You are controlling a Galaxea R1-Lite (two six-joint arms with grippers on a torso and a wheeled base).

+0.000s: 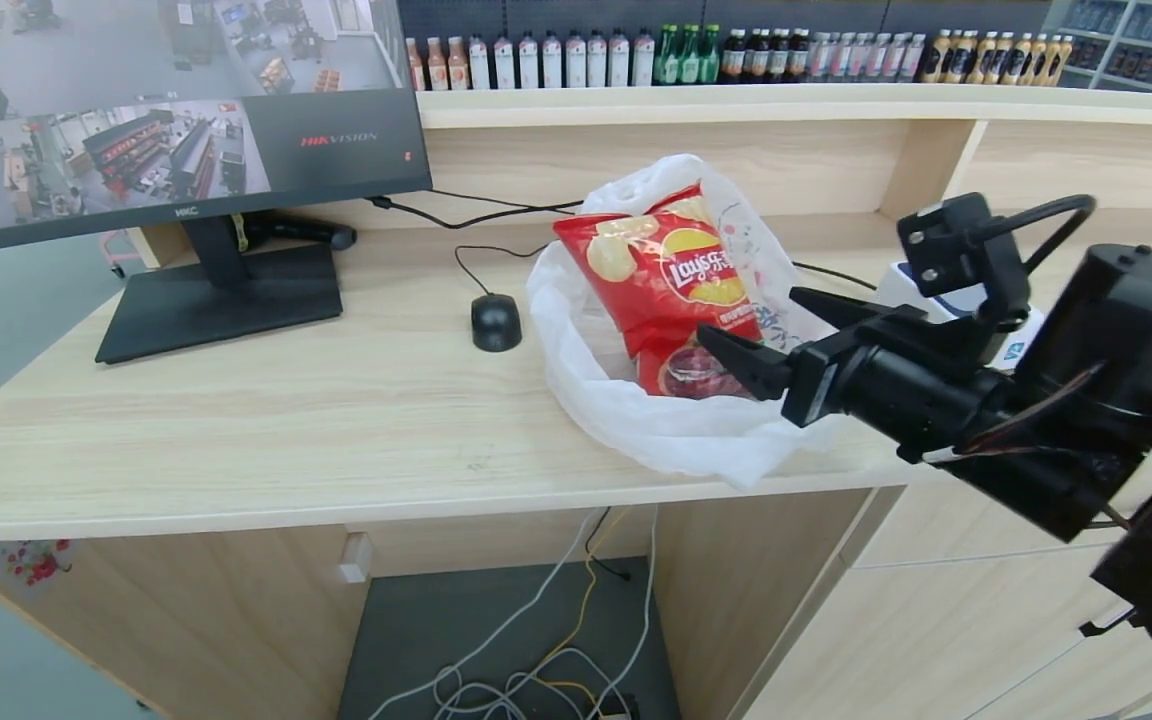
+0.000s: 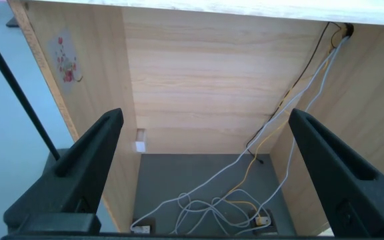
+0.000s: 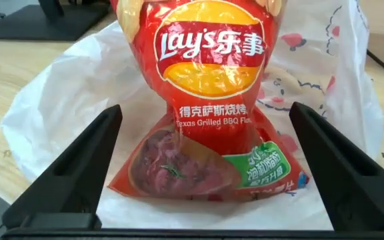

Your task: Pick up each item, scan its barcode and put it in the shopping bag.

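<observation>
A red chip bag [image 1: 668,290] stands upright inside the white shopping bag [image 1: 636,420] on the wooden counter. My right gripper [image 1: 781,330] hovers just to the right of it, fingers open, nothing between them. In the right wrist view the chip bag [image 3: 209,107] stands just ahead of the open right gripper [image 3: 205,200], with the white shopping bag [image 3: 59,127] spread around it. My left gripper [image 2: 205,180] is open below the counter top, facing the knee space with its cables.
A monitor [image 1: 166,110] on a black stand sits at the counter's back left, and a black mouse [image 1: 495,322] lies left of the shopping bag. A white device [image 1: 936,300] sits behind my right arm. Bottles [image 1: 736,55] line the back shelf. Cables [image 2: 232,200] lie under the counter.
</observation>
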